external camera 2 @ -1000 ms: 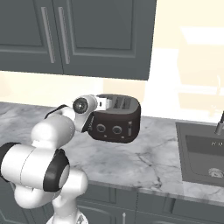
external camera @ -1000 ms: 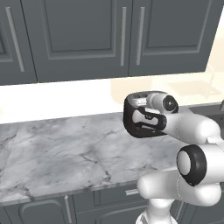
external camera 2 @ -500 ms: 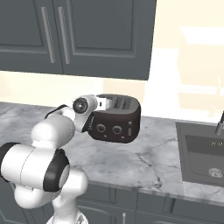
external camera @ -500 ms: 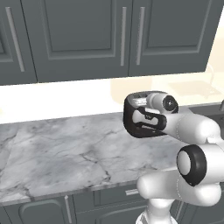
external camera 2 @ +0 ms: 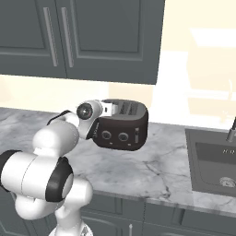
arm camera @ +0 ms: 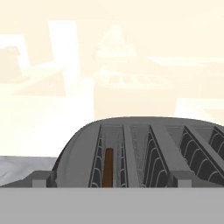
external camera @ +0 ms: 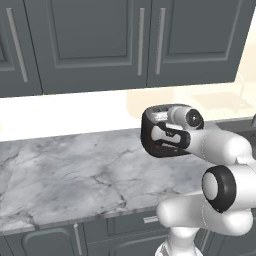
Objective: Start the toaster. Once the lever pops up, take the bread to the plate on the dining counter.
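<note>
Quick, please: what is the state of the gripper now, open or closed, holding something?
Gripper: open, holding nothing, just above the toaster.

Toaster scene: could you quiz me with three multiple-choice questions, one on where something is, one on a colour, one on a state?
1. Where does the toaster stand?
A. in the sink
B. on the marble worktop
C. on a stool

2. What colour are the wall cabinets?
A. dark grey
B. red
C. white

3. Where is the bread?
A. lying on the worktop
B. held by the pincer
C. down in a toaster slot

Answers: 1 B, both base views show it on the marble. 2 A, grey doors above. 3 C, the hand view shows a brown slice upright in the left slot.
</note>
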